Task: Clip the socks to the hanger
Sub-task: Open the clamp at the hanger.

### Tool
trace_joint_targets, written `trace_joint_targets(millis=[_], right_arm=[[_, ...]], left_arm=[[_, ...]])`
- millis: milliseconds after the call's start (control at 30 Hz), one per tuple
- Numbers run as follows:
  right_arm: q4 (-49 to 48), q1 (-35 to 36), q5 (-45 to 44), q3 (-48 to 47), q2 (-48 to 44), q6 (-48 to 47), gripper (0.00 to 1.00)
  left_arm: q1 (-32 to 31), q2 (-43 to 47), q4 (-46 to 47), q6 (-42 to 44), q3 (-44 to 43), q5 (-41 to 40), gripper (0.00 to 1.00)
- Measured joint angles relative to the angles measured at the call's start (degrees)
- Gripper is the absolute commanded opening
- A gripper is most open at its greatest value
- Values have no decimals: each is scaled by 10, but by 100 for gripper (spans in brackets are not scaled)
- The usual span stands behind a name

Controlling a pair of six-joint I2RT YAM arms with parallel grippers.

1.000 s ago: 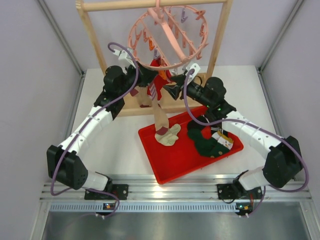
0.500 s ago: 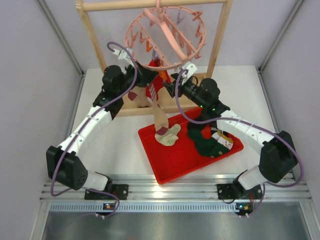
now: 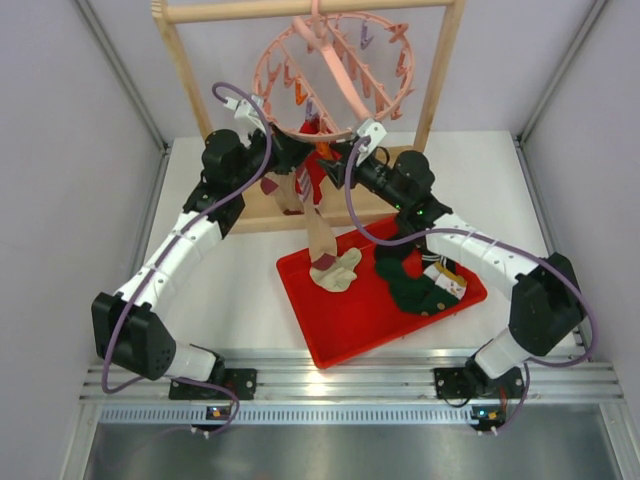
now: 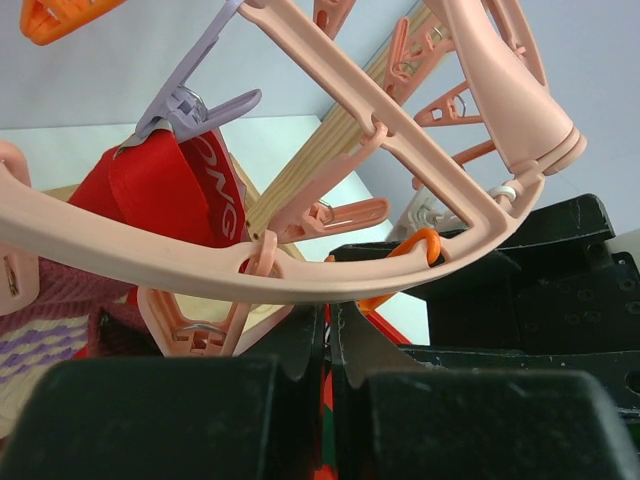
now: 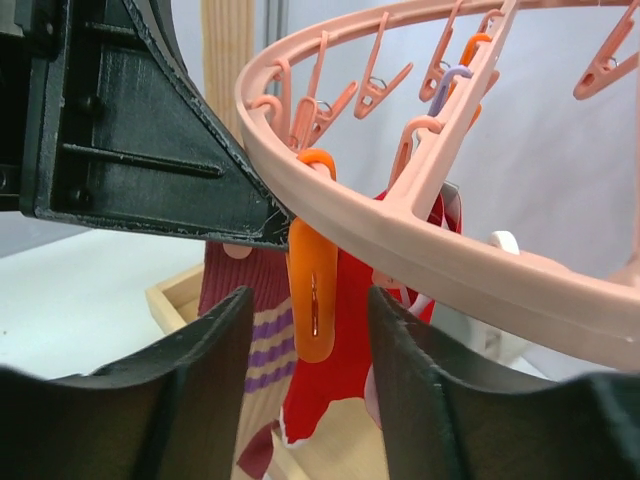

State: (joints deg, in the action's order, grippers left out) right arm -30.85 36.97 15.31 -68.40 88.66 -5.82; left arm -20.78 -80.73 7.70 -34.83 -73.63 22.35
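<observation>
Mid-clipping: left gripper (image 4: 327, 335) clenched on the red sock (image 3: 320, 235) just under the hanger (image 5: 400, 240), right gripper (image 5: 308, 330) open around an orange peg (image 5: 312, 280), so I'm guessing it squeezes that next to take the cuff.

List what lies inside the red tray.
A cream sock, a dark green sock and a striped sock lie in the red tray. The right arm covers its far corner, so anything there is hidden.

White table (image 3: 230, 290), pale grey walls (image 3: 60, 150)
</observation>
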Motion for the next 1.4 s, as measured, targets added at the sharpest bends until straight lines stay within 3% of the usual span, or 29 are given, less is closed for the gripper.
trace_joint_targets(millis=[33, 167, 200, 267, 333, 433, 867, 1400], right_arm=[[0, 0, 1, -1, 1, -1, 43], [-1, 1, 2, -3, 1, -5, 14], [-1, 1, 2, -4, 1, -6, 10], [-3, 2, 1, -4, 1, -9, 0], [-5, 3, -2, -4, 1, -11, 0], [-9, 5, -7, -4, 1, -12, 0], [-13, 15, -13, -4, 1, -5, 0], [-12, 15, -6, -4, -3, 16, 0]], left_arm=[[0, 0, 0, 0, 0, 2, 0], [1, 0, 0, -4, 0, 6, 0], [1, 0, 0, -7, 0, 7, 3], [3, 0, 0, -12, 0, 9, 21], [4, 0, -1, -17, 0, 14, 41], [4, 7, -1, -34, 5, 20, 53], [-2, 31, 19, -63, 19, 17, 61], [-28, 14, 23, -36, 14, -37, 54]])
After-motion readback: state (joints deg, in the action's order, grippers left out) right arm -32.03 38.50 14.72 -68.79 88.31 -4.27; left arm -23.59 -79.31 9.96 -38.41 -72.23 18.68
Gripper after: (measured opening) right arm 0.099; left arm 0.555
